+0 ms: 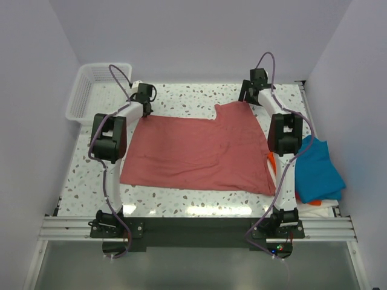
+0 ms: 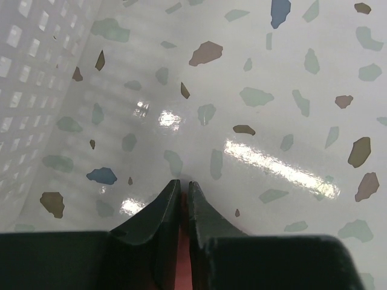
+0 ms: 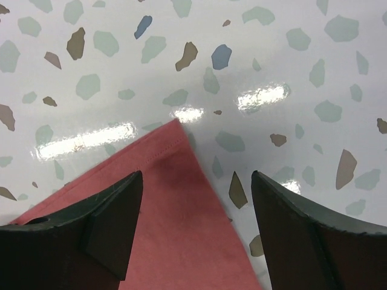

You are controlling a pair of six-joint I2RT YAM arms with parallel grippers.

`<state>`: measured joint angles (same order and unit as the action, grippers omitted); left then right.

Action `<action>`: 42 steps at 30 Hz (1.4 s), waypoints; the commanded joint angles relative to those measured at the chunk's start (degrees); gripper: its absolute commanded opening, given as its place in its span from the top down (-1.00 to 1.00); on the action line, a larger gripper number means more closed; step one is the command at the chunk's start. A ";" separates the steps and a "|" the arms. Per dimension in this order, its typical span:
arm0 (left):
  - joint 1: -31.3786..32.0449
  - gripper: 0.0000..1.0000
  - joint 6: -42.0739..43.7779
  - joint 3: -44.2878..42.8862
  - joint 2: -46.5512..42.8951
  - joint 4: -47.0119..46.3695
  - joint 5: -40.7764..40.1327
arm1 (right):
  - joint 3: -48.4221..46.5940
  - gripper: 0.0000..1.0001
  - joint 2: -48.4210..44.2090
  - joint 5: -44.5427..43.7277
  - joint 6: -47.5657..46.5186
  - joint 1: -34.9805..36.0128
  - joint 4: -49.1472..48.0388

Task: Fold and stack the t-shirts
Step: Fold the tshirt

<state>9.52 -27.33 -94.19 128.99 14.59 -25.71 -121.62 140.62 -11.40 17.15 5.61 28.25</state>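
Note:
The salmon-red t-shirt [image 1: 196,151] lies spread flat on the speckled table [image 1: 181,96]. My left gripper [image 1: 147,109] is at its far left corner, jaws shut on the cloth; a strip of red cloth [image 2: 183,241] shows between the fingers. My right gripper [image 1: 248,96] is open above the far right corner [image 3: 172,193] of the same shirt, fingers apart on either side of the corner. The teal-blue t-shirt [image 1: 317,169] lies at the right edge with a bit of the bright orange t-shirt [image 1: 271,161] showing beside it.
A white plastic mesh basket [image 1: 97,90] stands at the far left corner; its wall [image 2: 30,90] shows in the left wrist view. White walls close in the table on three sides. A white cloth [image 1: 317,205] lies under the teal shirt.

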 commanded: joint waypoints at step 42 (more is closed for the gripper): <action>-4.33 1.00 0.44 -2.84 -3.83 -10.37 -1.44 | -3.72 1.00 -8.23 4.19 6.93 -2.44 -6.71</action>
<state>6.33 -27.38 -94.80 128.99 8.40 -26.24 -125.78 141.38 -7.33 23.59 3.84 25.63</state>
